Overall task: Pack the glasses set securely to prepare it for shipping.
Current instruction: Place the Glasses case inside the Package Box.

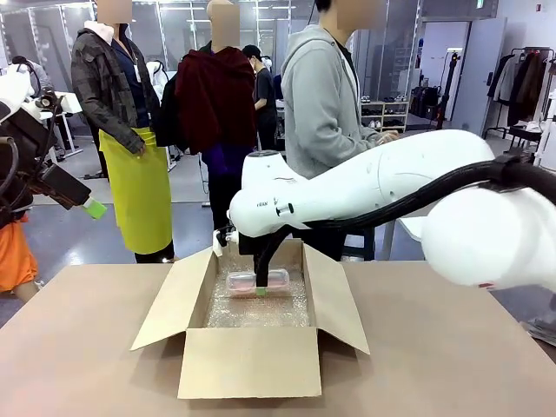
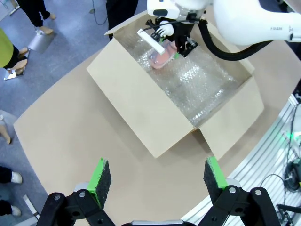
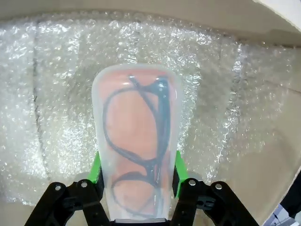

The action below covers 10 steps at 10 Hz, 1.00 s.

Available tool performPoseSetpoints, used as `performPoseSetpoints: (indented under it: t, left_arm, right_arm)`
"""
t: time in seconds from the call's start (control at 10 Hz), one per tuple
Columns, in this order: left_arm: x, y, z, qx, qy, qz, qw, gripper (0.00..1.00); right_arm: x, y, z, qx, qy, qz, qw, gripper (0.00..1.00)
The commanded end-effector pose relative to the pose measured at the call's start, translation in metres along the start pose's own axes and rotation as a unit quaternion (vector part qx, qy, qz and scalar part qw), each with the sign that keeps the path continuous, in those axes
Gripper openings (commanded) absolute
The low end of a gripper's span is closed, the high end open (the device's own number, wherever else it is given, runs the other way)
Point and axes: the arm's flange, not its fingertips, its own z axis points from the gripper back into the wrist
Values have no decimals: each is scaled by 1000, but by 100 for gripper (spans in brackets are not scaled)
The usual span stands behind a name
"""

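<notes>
A pink translucent glasses case (image 3: 136, 141) with dark-framed eyeglasses inside sits between my right gripper's (image 3: 137, 172) green pads, which press against its long sides. The case hangs low over the bubble wrap (image 3: 56, 94) that lines the open cardboard box. In the front view the pink case (image 1: 276, 278) is at the far end of the box (image 1: 252, 360), with my right gripper (image 1: 261, 288) reaching down into it. My left gripper (image 2: 157, 181) is open and holds nothing, high above the table to the left of the box (image 2: 141, 108). From there the pink case (image 2: 162, 57) is visible too.
The box flaps (image 1: 178, 295) stand out to both sides. A person in a grey hoodie (image 1: 326, 95) stands at the far side of the table, behind the box. Bare brown tabletop (image 1: 78, 347) surrounds the box.
</notes>
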Motion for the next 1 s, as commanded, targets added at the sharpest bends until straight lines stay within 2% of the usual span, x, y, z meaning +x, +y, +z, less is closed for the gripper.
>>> performPoseSetpoints:
  t: [0.0, 0.4, 0.5, 0.9]
  left_arm:
    - [0, 0, 2, -5, -4, -1, 1000, 100]
    - [0, 0, 2, -5, -4, -1, 1000, 100]
    - [0, 0, 2, -5, -4, -1, 1000, 100]
    - [0, 0, 2, -5, -4, -1, 1000, 100]
  right_arm:
    - [8, -15, 11, 9, 7, -2, 1000, 100]
    - [1, -8, 22, 10, 20, -19, 1000, 100]
    - [-2, -10, 15, 3, 3, -8, 1000, 100]
    - [-2, -10, 15, 3, 3, -8, 1000, 100]
